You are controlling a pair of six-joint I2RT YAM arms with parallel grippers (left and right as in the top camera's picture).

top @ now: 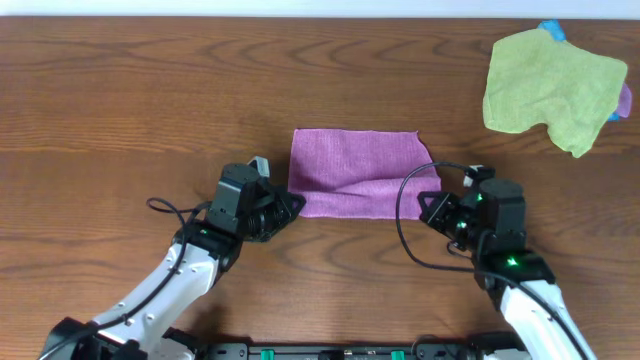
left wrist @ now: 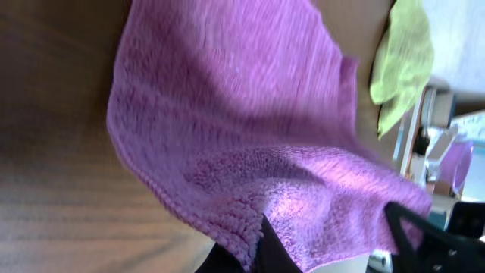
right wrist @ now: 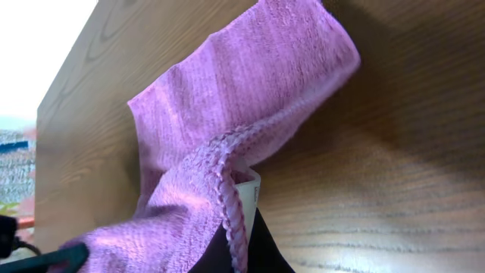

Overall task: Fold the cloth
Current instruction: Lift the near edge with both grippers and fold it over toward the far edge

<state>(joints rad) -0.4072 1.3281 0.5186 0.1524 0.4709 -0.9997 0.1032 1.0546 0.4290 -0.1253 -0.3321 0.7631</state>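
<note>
While pinched at both near corners, the purple cloth (top: 360,165) lies at the middle of the worktop (top: 150,90)
The left gripper (top: 288,206) is clamped on the cloth's near-left corner and the right gripper (top: 428,200) is clamped on its near-right corner; each wrist view shows the hemmed edge nipped between dark fingers (right wrist: 265,258). The near edge is raised off the wood and a crease runs across the near half, while the far edge rests flat. A larger light-green cloth (top: 550,85) sits crumpled at the far-right corner of the worktop, well apart, with a small blue item (top: 552,28) peeking out at its far edge
</note>
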